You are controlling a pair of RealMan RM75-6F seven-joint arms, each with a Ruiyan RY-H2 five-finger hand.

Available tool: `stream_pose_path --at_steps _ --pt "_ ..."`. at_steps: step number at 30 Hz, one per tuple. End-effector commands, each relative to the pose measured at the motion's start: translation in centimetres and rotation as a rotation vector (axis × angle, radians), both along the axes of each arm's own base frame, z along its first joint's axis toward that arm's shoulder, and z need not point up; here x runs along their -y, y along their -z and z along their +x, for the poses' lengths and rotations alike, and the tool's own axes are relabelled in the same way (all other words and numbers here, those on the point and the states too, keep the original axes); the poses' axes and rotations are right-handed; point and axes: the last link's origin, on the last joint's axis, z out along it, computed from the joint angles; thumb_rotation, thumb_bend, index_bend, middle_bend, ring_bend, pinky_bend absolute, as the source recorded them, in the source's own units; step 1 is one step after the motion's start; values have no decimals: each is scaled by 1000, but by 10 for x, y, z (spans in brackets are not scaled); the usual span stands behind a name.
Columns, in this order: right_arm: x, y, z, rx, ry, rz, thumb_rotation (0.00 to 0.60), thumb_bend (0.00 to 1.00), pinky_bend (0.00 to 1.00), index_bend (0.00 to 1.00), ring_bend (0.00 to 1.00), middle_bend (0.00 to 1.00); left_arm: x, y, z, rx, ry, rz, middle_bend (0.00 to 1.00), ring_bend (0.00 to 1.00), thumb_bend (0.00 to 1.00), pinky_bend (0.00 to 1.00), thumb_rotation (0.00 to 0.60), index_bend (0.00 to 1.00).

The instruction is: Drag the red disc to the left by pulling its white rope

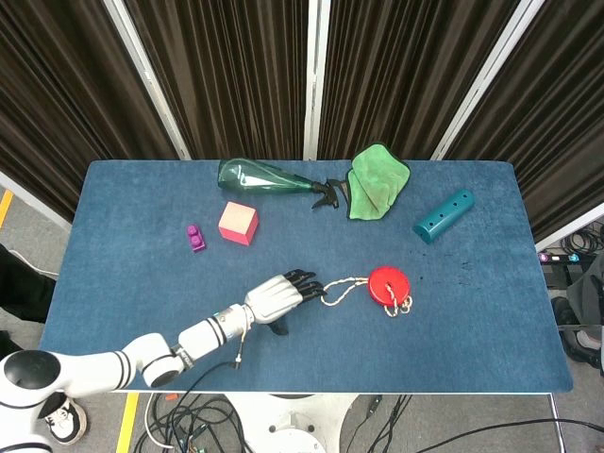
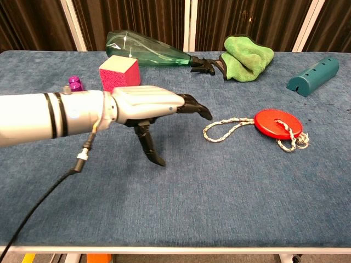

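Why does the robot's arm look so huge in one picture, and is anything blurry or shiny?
Chest view: the left hand is close to the camera, so it looks huge. Head view: it looks small; the green bottle shows a little glare. The head view looks sharp; the left arm is slightly blurred in the chest view.

Left arm (image 2: 33, 118) cut off at chest view's left edge; purple block (image 2: 75, 83) partly hidden behind it.

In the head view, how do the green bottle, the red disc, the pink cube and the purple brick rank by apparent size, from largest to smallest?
1. green bottle
2. red disc and pink cube, too alike to rank
3. purple brick
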Motion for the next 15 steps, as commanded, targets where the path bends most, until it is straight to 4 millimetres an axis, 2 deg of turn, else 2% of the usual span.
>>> stream_pose_path --at_steps 1,10,12,15 --pt "0 0 -1 2 1 1 600 222 0 0 0 0 1 8 6 -10 17 -20 102 0 9 103 600 111" --pt "-1 -1 -3 4 5 -9 600 222 0 0 0 0 -1 28 4 -74 26 -62 140 0 61 105 600 111" --pt "-1 -1 -3 5 7 -10 600 221 0 0 0 0 -2 28 3 -77 27 -58 215 0 64 107 600 111" --pt "-1 0 -4 6 9 -10 600 224 0 0 0 0 -4 24 4 -63 28 -39 420 9 67 110 600 112"
